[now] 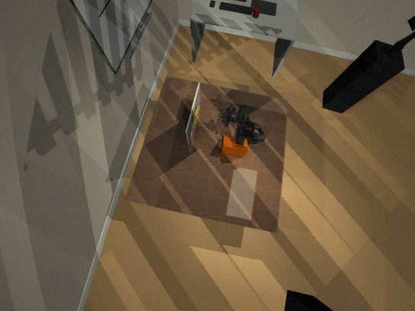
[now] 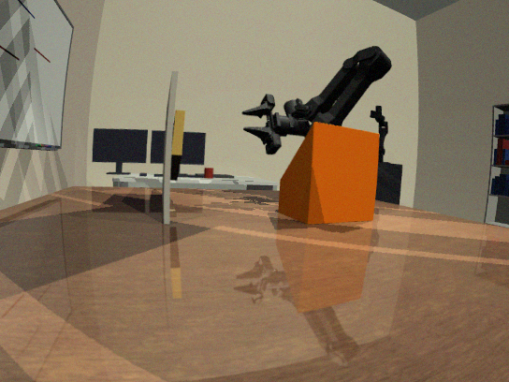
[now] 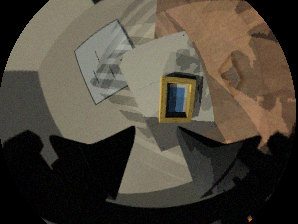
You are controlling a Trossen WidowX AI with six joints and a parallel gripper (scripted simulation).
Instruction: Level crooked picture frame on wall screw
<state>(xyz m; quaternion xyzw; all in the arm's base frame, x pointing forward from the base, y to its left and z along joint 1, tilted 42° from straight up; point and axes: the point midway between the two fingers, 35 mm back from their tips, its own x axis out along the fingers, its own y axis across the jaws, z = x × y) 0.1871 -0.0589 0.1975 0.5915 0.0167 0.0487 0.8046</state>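
The gold picture frame [image 1: 195, 117] [image 2: 179, 133] [image 3: 162, 102] with a blue picture hangs on the pale upright panel [image 1: 194, 102] [image 2: 167, 197] [image 3: 142, 67]. The wrist view is turned sideways, with the table on its right. There the frame is plainly out of line with the panel's edges. Its end at the bottom of that view is higher, farther from the panel's table-side edge; facing the panel, that is the left side. Screw and notched strip are hidden. My gripper [image 1: 220, 114] [image 2: 243, 121] [image 3: 156, 129] is open and empty, in front of the frame and clear of it, one finger above the other.
The arm rises from an orange block [image 1: 234, 149] [image 2: 343, 173] on the brown table [image 1: 172, 187] [image 2: 234, 337]. A pale rectangle [image 1: 242, 194] lies on the table. Behind are a whiteboard [image 2: 42, 80] [image 3: 102, 60] and a desk with monitors [image 2: 120, 145] and a red mug [image 1: 256, 13] [image 2: 209, 172].
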